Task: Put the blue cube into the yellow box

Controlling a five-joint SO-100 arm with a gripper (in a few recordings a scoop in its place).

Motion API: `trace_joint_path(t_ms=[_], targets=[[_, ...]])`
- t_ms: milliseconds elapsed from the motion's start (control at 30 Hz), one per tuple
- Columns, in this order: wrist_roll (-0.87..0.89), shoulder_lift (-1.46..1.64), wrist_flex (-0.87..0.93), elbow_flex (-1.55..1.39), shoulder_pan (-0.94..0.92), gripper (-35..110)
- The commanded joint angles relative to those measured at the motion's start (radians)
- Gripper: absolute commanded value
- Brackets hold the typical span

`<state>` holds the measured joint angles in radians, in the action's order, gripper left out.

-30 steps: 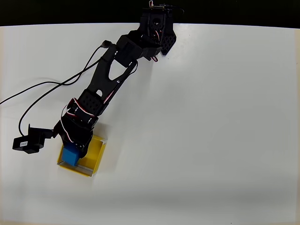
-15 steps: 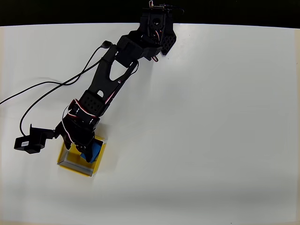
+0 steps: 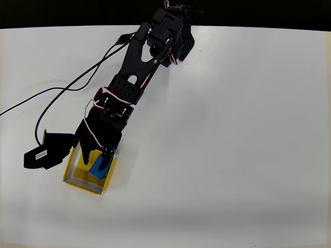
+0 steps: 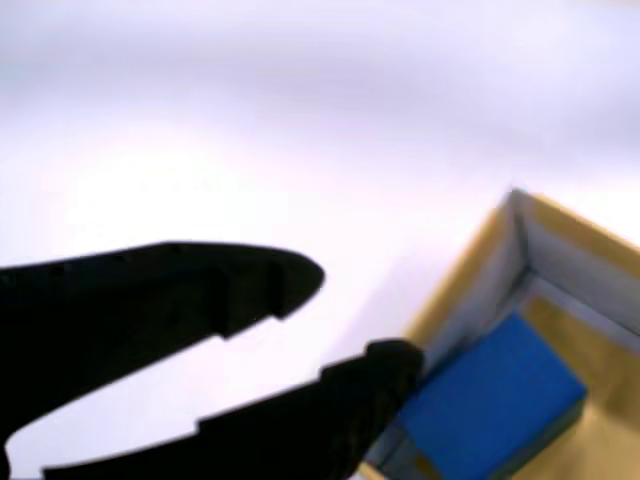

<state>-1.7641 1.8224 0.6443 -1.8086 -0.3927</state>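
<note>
White worktop (image 3: 232, 129): blue cube (image 3: 98, 166) is seen inside the yellow box (image 3: 106, 182); gripper (image 3: 94, 153) is slightly open, closing, nothing held.

No readable text, labels or numbers

A small pale sticker (image 3: 41, 154) is seen on the black camera housing at the left of the overhead view, but its print is too small to be read; no marking is found on the blue cube (image 3: 98, 166), the yellow box (image 3: 106, 182) or the arm
</note>
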Motion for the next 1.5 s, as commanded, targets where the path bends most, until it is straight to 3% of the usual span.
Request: trace_joint_path(t_ms=[0, 500, 700, 1067, 1467], targets=[[-0.04, 0.276, -0.06, -0.14, 0.052, 6], [-0.083, 0.943, -0.146, -0.916, 0.299, 0], [-0.054, 1.17, -0.014, -1.12, 0.318, 0], [0.014, 1.482, 0.397, -1.267, 0.321, 0], [0.144, 1.522, 0.715, -1.336, 0.327, 0]])
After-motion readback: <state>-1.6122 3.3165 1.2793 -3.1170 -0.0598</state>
